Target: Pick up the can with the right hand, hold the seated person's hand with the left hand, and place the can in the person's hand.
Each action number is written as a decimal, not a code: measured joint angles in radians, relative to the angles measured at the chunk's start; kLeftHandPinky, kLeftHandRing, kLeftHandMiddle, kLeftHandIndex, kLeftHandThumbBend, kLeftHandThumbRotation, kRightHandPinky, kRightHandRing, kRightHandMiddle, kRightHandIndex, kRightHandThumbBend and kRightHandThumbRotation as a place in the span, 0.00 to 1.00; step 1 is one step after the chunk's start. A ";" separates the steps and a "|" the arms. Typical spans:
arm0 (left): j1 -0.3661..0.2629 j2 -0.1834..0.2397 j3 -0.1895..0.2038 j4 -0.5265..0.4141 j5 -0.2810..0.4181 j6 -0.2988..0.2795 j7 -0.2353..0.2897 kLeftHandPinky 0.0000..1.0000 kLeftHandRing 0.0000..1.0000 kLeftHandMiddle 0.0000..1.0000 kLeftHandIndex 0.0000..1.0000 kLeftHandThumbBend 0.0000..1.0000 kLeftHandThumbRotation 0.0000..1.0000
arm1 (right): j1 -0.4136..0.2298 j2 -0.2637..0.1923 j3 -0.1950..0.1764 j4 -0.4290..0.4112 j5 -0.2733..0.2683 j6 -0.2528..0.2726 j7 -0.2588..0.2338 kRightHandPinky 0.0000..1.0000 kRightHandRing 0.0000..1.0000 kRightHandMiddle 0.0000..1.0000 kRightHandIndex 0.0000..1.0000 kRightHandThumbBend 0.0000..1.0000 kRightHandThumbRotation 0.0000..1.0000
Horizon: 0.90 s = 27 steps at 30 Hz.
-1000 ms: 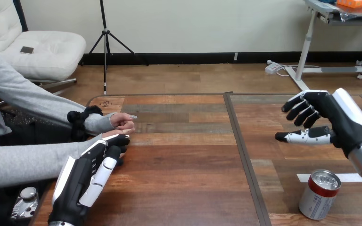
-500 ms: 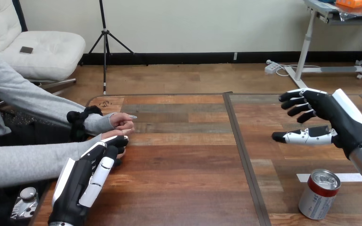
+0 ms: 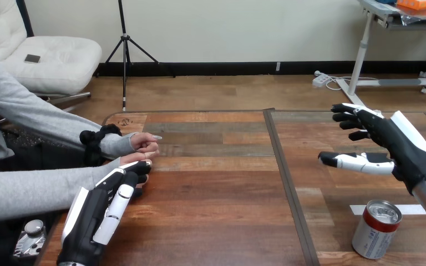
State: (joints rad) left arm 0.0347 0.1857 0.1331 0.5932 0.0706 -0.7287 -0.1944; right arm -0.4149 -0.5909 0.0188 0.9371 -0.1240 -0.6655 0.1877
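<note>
Fingers (image 3: 348,118) of the right hand (image 3: 402,148) are hanging wide beyond the can (image 3: 376,229) at lower right; lowering squarely round its side is looking wisest. Left hand (image 3: 102,208) is touching the person's hand (image 3: 125,159); grip unclear.

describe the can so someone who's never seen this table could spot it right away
Start at the wooden table and go to its near right part, nearer than the robot's open right hand. The can stands upright there by a strip of white tape. It is the only silver cylinder, with a red band under its rim.
</note>
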 measured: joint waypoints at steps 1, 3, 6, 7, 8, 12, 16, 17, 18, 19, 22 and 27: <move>0.000 0.000 0.000 0.001 -0.001 0.000 0.000 0.76 0.82 0.81 0.75 0.48 1.00 | 0.003 0.000 -0.002 -0.001 0.003 -0.001 0.001 0.79 0.85 0.86 0.87 1.00 0.74; 0.000 0.000 0.000 0.002 -0.004 0.000 0.000 0.77 0.82 0.81 0.74 0.47 1.00 | 0.010 0.000 -0.005 -0.004 0.008 -0.003 0.003 0.79 0.85 0.86 0.87 1.00 0.74; 0.000 0.000 0.000 0.004 -0.015 0.000 -0.002 0.78 0.83 0.81 0.74 0.45 1.00 | 0.020 0.000 -0.011 -0.007 0.009 -0.006 0.006 0.79 0.85 0.86 0.87 1.00 0.74; 0.000 0.000 0.000 0.004 -0.020 0.001 -0.003 0.78 0.83 0.81 0.74 0.44 1.00 | 0.023 0.000 -0.013 -0.008 0.010 -0.007 0.008 0.80 0.86 0.86 0.87 1.00 0.74; 0.000 0.000 0.000 0.004 -0.024 0.001 -0.003 0.79 0.83 0.81 0.74 0.44 1.00 | 0.027 0.000 -0.017 -0.010 0.011 -0.008 0.012 0.80 0.86 0.86 0.86 1.00 0.74; 0.000 0.000 0.000 0.004 -0.030 0.002 -0.003 0.80 0.83 0.81 0.75 0.42 1.00 | 0.041 -0.002 -0.025 -0.015 0.017 -0.012 0.029 0.80 0.86 0.86 0.87 1.00 0.72; 0.000 -0.001 0.000 0.004 -0.039 0.004 -0.005 0.82 0.83 0.81 0.75 0.40 1.00 | 0.056 -0.002 -0.034 -0.022 0.040 -0.012 0.053 0.80 0.86 0.87 0.87 1.00 0.70; 0.000 -0.001 0.000 0.004 -0.040 0.005 -0.005 0.82 0.83 0.81 0.75 0.40 1.00 | 0.060 -0.002 -0.037 -0.024 0.046 -0.012 0.059 0.80 0.86 0.87 0.87 1.00 0.69; 0.000 -0.001 0.000 0.004 -0.041 0.006 -0.005 0.82 0.83 0.81 0.75 0.39 1.00 | 0.064 -0.002 -0.039 -0.025 0.049 -0.013 0.064 0.80 0.86 0.87 0.87 1.00 0.69; 0.000 -0.001 0.000 0.004 -0.042 0.006 -0.005 0.82 0.83 0.81 0.74 0.39 1.00 | 0.067 -0.002 -0.042 -0.026 0.052 -0.014 0.069 0.80 0.87 0.87 0.87 1.00 0.68; 0.000 -0.001 0.000 0.004 -0.046 0.008 -0.006 0.83 0.83 0.81 0.74 0.37 1.00 | 0.078 -0.002 -0.050 -0.027 0.061 -0.018 0.080 0.81 0.87 0.87 0.87 1.00 0.66; 0.000 -0.001 0.000 0.004 -0.057 0.009 -0.008 0.83 0.83 0.80 0.74 0.35 1.00 | 0.098 -0.002 -0.067 -0.028 0.085 -0.023 0.100 0.82 0.87 0.88 0.87 1.00 0.65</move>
State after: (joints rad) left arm 0.0347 0.1846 0.1328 0.5974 0.0139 -0.7200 -0.2023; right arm -0.3171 -0.5927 -0.0484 0.9088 -0.0389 -0.6880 0.2873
